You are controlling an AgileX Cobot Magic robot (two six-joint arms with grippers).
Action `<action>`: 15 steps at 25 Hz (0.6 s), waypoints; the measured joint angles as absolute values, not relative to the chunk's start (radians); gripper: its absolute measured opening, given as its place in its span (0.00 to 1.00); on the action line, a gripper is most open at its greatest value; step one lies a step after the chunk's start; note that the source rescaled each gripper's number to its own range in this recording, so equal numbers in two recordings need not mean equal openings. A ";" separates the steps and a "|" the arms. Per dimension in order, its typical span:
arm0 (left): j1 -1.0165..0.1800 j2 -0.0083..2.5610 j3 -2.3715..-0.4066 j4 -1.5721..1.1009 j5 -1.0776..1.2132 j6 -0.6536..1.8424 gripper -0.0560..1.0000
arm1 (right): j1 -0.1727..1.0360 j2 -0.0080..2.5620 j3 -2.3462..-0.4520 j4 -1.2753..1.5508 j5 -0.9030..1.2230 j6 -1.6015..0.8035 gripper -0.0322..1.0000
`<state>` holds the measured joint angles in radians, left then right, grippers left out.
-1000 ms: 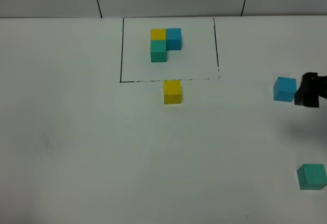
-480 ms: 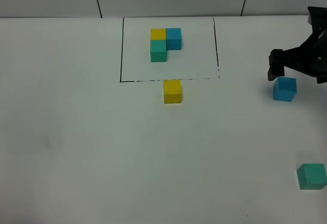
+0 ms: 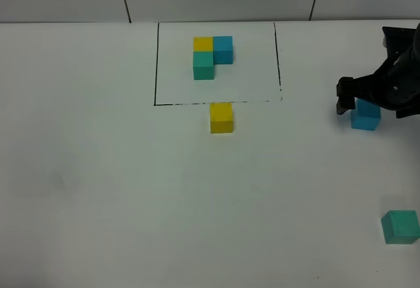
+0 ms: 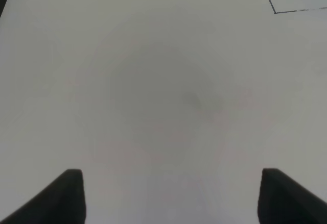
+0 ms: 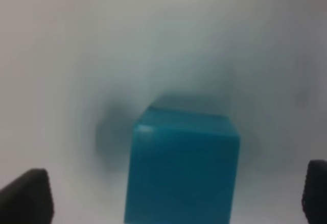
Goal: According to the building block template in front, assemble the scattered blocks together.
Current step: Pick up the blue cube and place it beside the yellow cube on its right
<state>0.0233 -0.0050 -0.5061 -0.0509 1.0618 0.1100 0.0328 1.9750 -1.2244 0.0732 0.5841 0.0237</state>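
Nearest, the teal-green cube (image 3: 400, 227) is sitting alone on the right. Further back, the right gripper (image 5: 171, 193) is straddling the sky-blue cube (image 3: 365, 116), jaws spread wide, not touching it. The yellow cube (image 3: 222, 117) is lying just outside the black frame (image 3: 155, 65), with the template (image 3: 212, 56) sitting inside it. The left gripper (image 4: 173, 196) is hanging over the white table (image 4: 153, 81), jaws parted and gripping nothing.
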 joint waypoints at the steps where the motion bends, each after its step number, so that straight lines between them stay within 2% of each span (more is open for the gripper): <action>1: 0.023 -0.005 -0.506 -0.051 1.062 0.110 0.64 | 0.033 1.983 -1.224 0.072 0.581 0.024 0.97; 7: 0.023 -0.005 -0.506 -0.051 1.062 0.110 0.64 | 0.033 2.035 -1.253 0.068 0.584 0.024 0.85; 15: 0.023 -0.005 -0.506 -0.051 1.062 0.110 0.64 | 0.033 2.072 -1.280 0.059 0.625 0.031 0.58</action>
